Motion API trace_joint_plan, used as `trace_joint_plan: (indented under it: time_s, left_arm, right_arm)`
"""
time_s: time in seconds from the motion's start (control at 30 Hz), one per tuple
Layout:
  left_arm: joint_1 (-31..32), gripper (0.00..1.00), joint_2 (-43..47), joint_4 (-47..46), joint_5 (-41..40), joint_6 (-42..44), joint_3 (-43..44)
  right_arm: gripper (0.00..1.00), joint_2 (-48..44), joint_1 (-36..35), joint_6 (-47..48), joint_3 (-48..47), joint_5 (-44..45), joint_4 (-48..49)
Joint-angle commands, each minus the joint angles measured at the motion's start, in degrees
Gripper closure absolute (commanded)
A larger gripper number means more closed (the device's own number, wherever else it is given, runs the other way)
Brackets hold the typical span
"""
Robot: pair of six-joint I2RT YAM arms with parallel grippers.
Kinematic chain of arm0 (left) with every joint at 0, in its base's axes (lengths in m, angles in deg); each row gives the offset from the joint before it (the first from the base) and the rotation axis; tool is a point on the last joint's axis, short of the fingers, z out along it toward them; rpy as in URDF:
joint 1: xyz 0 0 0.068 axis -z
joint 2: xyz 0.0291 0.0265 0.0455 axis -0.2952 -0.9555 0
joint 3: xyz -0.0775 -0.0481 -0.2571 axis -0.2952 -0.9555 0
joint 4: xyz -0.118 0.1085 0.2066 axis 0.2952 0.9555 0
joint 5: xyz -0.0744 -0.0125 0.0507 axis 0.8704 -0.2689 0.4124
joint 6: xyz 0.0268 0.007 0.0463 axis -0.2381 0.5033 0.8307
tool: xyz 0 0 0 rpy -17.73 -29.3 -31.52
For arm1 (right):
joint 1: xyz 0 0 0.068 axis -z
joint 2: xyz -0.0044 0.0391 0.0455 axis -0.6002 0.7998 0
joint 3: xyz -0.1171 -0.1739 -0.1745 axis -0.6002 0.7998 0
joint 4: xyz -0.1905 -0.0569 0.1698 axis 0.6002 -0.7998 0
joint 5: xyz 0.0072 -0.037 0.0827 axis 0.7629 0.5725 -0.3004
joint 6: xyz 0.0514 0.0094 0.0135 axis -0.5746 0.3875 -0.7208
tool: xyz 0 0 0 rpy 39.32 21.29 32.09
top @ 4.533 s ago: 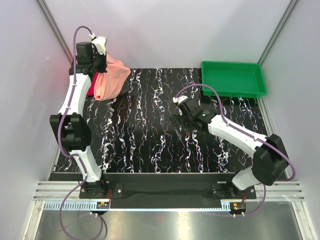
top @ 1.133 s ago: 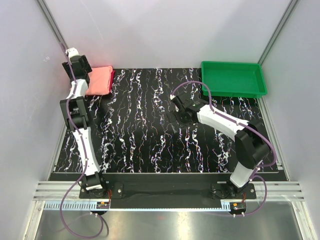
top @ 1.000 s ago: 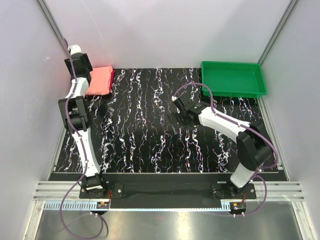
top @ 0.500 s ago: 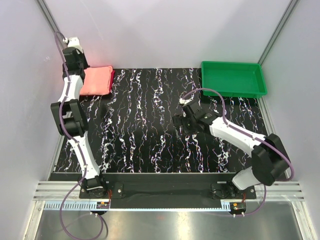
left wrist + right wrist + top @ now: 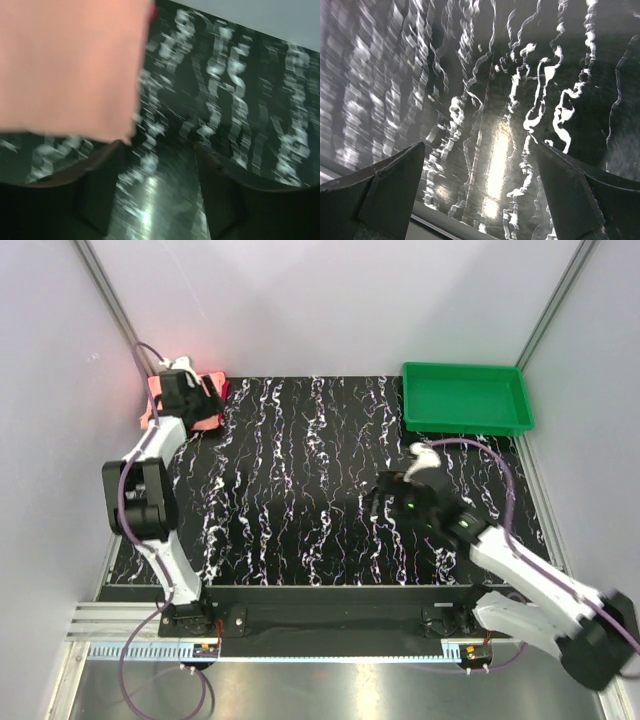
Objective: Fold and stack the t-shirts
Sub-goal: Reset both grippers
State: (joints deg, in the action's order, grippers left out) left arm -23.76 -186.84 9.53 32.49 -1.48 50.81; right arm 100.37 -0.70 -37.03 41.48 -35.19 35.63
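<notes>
A folded salmon-pink t-shirt lies on a red one in the far left corner of the table; from above only their edges show round my left wrist. My left gripper hovers at the stack's right edge. In the blurred left wrist view this gripper is open, with only bare table between its dark fingers. My right gripper hangs over mid-table, right of centre. It is wide open and holds nothing, with glossy marble below its fingers.
A green tray stands at the back right. The black tabletop with white veins stretches between the arms. The enclosure walls close in behind the stack and on both sides.
The left gripper has come down lower by the stack. The right arm has drawn back toward the near right, its gripper staying over mid-table.
</notes>
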Motion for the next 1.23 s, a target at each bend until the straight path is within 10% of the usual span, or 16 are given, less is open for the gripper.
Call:
trace_joint_plan:
  time_s: [0.0,0.3,0.67,1.2]
  left_arm:
    - [2.71,0.30,16.29,-8.17,6.94,-10.18,-12.55]
    - [14.49,0.20,51.03,-20.98,23.90,-27.06,-54.09]
    - [16.52,0.18,77.77,-63.70,38.60,-65.01,-91.91]
    - [17.84,0.12,87.10,-73.92,41.41,-75.23,-96.44]
  right_arm:
    - [0.00,-12.98,0.67,-12.98,9.02,7.64,4.17]
    - [0.00,-58.61,0.76,-41.64,28.49,7.03,-11.99]
    - [0.00,-45.70,0.76,-46.14,32.52,-0.27,0.12]
    - [0.00,-58.01,0.76,-51.42,40.88,-5.53,-0.68]
